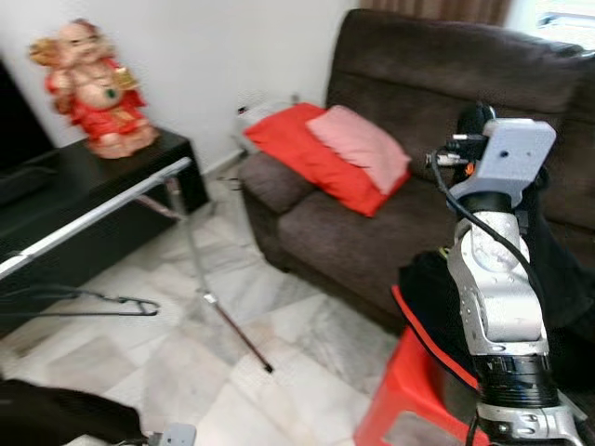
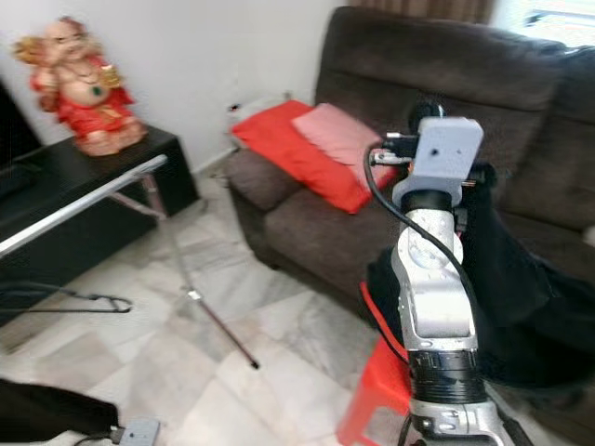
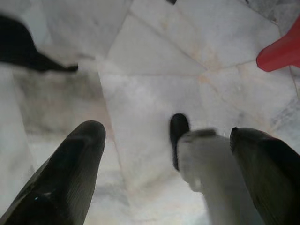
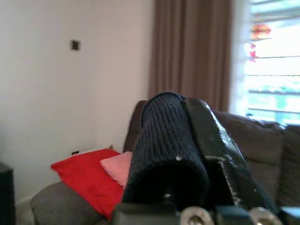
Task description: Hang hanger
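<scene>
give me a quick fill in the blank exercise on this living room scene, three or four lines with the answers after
1. The red cushion and the pink cushion lie on the dark ____ sofa.
2. The figurine dressed in red stands on a ____ cabinet.
3. The wire hanger hangs below the metal ____ of the clothes rack.
4. The right gripper is raised and holding dark ____ fabric.

Missing words: brown; black; bar; knitted
</scene>
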Robot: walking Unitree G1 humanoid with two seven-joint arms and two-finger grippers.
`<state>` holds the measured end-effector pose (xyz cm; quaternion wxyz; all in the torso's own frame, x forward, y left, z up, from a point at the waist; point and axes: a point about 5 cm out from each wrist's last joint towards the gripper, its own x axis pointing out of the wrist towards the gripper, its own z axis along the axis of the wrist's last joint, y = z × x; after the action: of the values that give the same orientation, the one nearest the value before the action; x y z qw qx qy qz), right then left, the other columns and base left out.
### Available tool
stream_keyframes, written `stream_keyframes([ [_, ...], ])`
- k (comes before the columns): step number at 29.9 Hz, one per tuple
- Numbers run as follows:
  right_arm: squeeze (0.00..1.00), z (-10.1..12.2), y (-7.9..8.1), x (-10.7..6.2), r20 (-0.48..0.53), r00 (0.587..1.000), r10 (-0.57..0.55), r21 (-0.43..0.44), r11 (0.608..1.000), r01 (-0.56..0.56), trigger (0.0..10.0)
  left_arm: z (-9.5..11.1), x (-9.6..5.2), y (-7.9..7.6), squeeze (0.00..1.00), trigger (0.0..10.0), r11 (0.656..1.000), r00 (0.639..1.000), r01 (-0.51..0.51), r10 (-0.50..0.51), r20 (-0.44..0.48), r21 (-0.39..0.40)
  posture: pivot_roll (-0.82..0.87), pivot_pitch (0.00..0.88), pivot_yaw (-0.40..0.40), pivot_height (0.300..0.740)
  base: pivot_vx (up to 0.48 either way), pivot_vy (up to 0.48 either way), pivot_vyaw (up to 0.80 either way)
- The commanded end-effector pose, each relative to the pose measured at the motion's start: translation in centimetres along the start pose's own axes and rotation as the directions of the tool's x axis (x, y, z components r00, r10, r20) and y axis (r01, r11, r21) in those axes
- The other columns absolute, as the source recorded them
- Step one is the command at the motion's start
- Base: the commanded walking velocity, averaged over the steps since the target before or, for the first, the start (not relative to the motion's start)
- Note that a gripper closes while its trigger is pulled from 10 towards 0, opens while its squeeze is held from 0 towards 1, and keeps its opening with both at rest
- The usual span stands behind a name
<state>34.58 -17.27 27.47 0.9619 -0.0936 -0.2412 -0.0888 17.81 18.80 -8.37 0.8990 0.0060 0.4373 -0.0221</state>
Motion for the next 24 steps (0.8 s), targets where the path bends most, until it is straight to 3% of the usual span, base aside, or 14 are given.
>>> stream_keyframes([
  [1,0.00,1.3,1.5,0.3,0.057,0.997,0.057,0.001,0.998,-0.058,10.0,-0.4,-0.2,0.7,0.00,10.0,1.000,1.000,-0.019,0.019,-0.017,0.005,-0.02,0.014,0.031,0.740,0.000,0.000,0.80],
  [11,0.00,2.1,3.2,0.2,0.137,0.972,0.192,-0.105,0.978,-0.178,10.0,-0.6,-0.2,0.6,0.00,10.0,1.000,1.000,-0.018,0.018,-0.021,0.001,-0.02,0.014,0.028,0.740,0.000,0.000,0.80],
  [14,0.00,3.4,5.6,-0.6,0.220,0.907,0.358,-0.092,0.934,-0.346,10.0,-0.7,-0.2,0.6,0.00,10.0,1.000,1.000,-0.019,0.019,-0.025,0.000,-0.01,0.016,0.026,0.740,0.000,0.000,0.80],
  [19,0.00,4.7,8.7,-2.8,0.306,0.753,0.583,-0.045,0.799,-0.600,10.0,-0.8,-0.3,0.7,0.00,10.0,1.000,0.999,-0.020,0.020,-0.027,0.000,-0.01,0.016,0.027,0.740,0.000,0.000,0.80],
  [20,0.00,4.9,9.5,-3.6,0.321,0.699,0.639,-0.024,0.743,-0.668,10.0,-0.8,-0.3,0.7,0.00,10.0,1.000,0.999,-0.021,0.021,-0.027,0.000,-0.01,0.016,0.027,0.740,0.000,0.000,0.80],
  [21,0.00,4.9,9.5,-3.6,0.321,0.699,0.639,-0.024,0.743,-0.668,10.0,-0.8,-0.3,0.7,0.00,10.0,1.000,0.999,-0.021,0.021,-0.027,0.000,-0.01,0.016,0.027,0.740,0.000,0.000,0.80],
  [22,0.00,5.0,10.1,-4.6,0.334,0.631,0.700,-0.003,0.670,-0.742,10.0,-0.8,-0.3,0.7,0.00,10.0,1.000,0.999,-0.022,0.022,-0.027,-0.001,-0.01,0.017,0.027,0.740,0.000,0.000,0.80],
  [24,0.00,4.9,10.4,-5.2,0.331,0.589,0.737,0.001,0.624,-0.781,10.0,-0.8,-0.3,0.8,0.00,10.0,1.000,0.999,-0.022,0.022,-0.027,-0.001,-0.01,0.018,0.028,0.740,0.000,0.000,0.80],
])
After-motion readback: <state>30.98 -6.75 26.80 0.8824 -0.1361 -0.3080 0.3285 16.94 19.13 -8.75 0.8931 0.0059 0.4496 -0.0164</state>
